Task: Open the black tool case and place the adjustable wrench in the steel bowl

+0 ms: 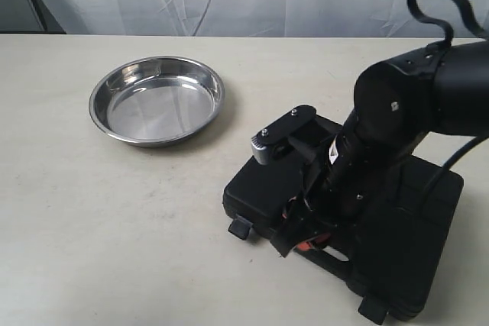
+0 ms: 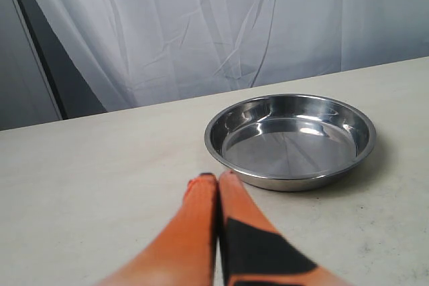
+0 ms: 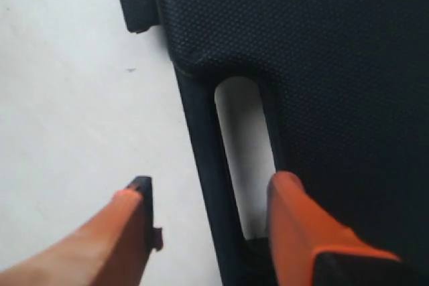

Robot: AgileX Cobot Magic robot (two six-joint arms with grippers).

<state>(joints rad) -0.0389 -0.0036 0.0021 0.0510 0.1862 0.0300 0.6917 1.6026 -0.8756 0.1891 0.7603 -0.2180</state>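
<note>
The steel bowl point(image 1: 157, 104) sits empty on the table's far left; in the left wrist view the steel bowl point(image 2: 291, 142) lies just beyond my left gripper point(image 2: 218, 177), which is shut on nothing. The black tool case point(image 1: 263, 188) lies closed at the near right. My right gripper point(image 3: 211, 182) is open and straddles the case's carry-handle bar point(image 3: 201, 125), one finger over the table, the other at the handle slot beside the case point(image 3: 322, 45). In the exterior view the right gripper point(image 1: 296, 240) is low at the case's front edge. The adjustable wrench is hidden.
Two black latches point(image 1: 239, 227) point(image 1: 374, 311) stick out from the case's near edge; one latch point(image 3: 137, 1) shows in the right wrist view. The right arm point(image 1: 397, 127) covers the case's middle. White curtains hang behind the beige table point(image 1: 114, 227).
</note>
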